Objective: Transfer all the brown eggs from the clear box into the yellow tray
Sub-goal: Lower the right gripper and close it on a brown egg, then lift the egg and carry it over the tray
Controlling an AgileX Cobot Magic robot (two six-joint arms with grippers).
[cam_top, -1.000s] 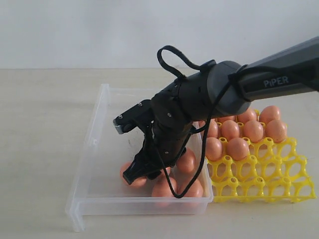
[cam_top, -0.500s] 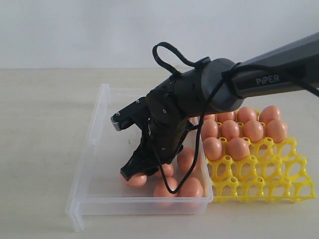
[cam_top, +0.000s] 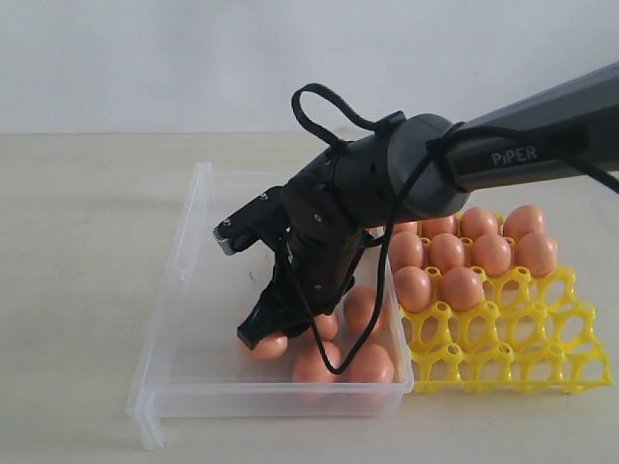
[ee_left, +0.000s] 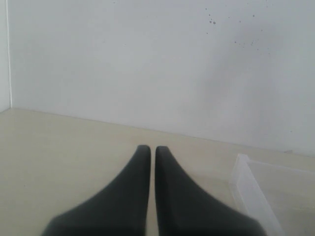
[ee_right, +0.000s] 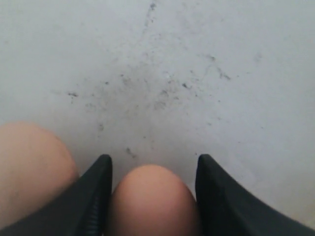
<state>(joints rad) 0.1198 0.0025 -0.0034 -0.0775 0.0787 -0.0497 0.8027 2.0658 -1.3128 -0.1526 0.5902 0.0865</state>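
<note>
One brown egg (ee_right: 150, 201) between right hand (ee_right: 154, 160) fingers (ee_right: 93, 196), in clear box (cam_top: 182, 256).

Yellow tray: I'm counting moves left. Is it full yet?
Not full. The yellow tray holds brown eggs in its far cups; the near cups stand empty, and more eggs lie in the clear box.

"PiPER" on the right arm (cam_top: 527, 153)

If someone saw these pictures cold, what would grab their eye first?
The big black arm reaching from the right down into the clear box, its right gripper straddling one brown egg on the box floor. Next, the bright yellow tray right of the box, its far rows filled with eggs and its near cups empty.
</note>
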